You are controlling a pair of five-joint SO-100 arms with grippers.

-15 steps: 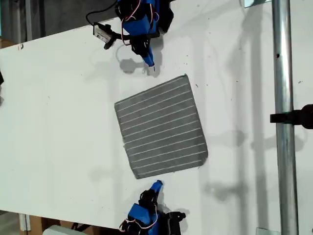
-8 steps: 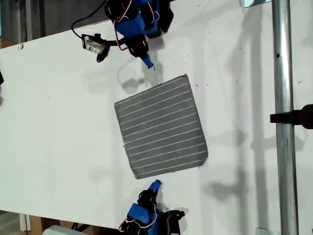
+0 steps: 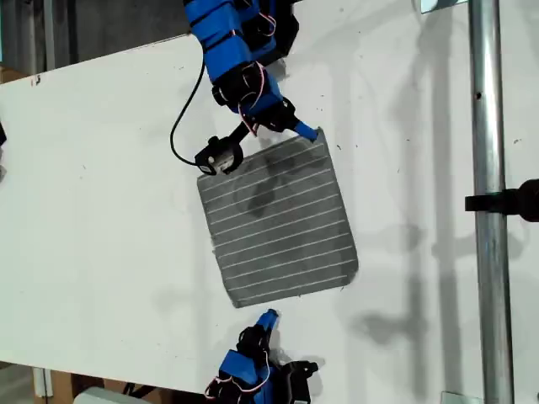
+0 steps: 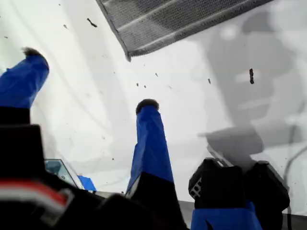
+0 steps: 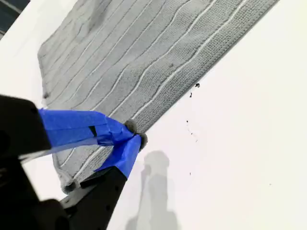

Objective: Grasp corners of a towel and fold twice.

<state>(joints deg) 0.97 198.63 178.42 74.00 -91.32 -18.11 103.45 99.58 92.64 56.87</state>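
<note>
First claw (image 3: 310,132) newly at striped towel (image 3: 278,219)

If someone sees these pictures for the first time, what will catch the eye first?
First, the grey striped towel lying flat in the middle of the white table. Next, my first hand reaching from the exterior view's top, its blue fingertips apart at the towel's edge near a corner. My second hand waits shut by the towel's near edge, at the exterior view's bottom.

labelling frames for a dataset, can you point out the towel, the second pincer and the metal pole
towel (image 3: 278,223): exterior view, middle of the striped cloth.
my second pincer (image 5: 135,136): second wrist view, blue tips meeting at the towel's edge.
metal pole (image 3: 488,252): exterior view, mid-length of the shaft.
</note>
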